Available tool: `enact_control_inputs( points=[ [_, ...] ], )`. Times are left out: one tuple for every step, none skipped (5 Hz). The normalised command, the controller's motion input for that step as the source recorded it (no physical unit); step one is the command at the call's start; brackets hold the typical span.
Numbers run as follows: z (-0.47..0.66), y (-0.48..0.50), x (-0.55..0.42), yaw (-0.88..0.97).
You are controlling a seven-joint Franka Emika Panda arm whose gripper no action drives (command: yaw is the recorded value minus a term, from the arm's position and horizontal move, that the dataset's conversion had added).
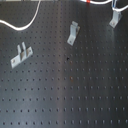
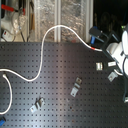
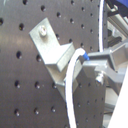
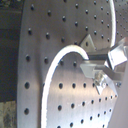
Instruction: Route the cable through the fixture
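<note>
The white cable [image 2: 46,40] runs from the second exterior view's left, arcs up over the board's far edge and comes down to my gripper [image 2: 116,64] at the second exterior view's right. Its red-orange band [image 2: 94,48] sits just short of the gripper. In both wrist views the gripper [image 3: 88,58] looks shut on the cable [image 3: 74,80], which bends away in a loop [image 4: 54,67]. A metal fixture bracket [image 3: 50,46] is screwed to the board right beside the fingertips, and shows as the far right bracket [image 1: 115,19] in the first exterior view.
Two more metal brackets stand on the black perforated board [image 1: 75,95]: one in the middle [image 1: 73,33], one at the first exterior view's left [image 1: 20,55]. Clutter sits behind the board's far edge.
</note>
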Motion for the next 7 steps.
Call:
enact_control_inputs(
  points=[
    [0.00, -0.152, -0.121, 0.04],
    [0.03, -0.253, 0.051, 0.00],
    [0.10, -0.227, 0.095, 0.00],
    [0.13, -0.181, 0.075, 0.00],
    [0.21, -0.002, 0.001, 0.00],
    [0.41, 0.000, -0.001, 0.00],
    [0.10, 0.001, 0.000, 0.00]
  ],
)
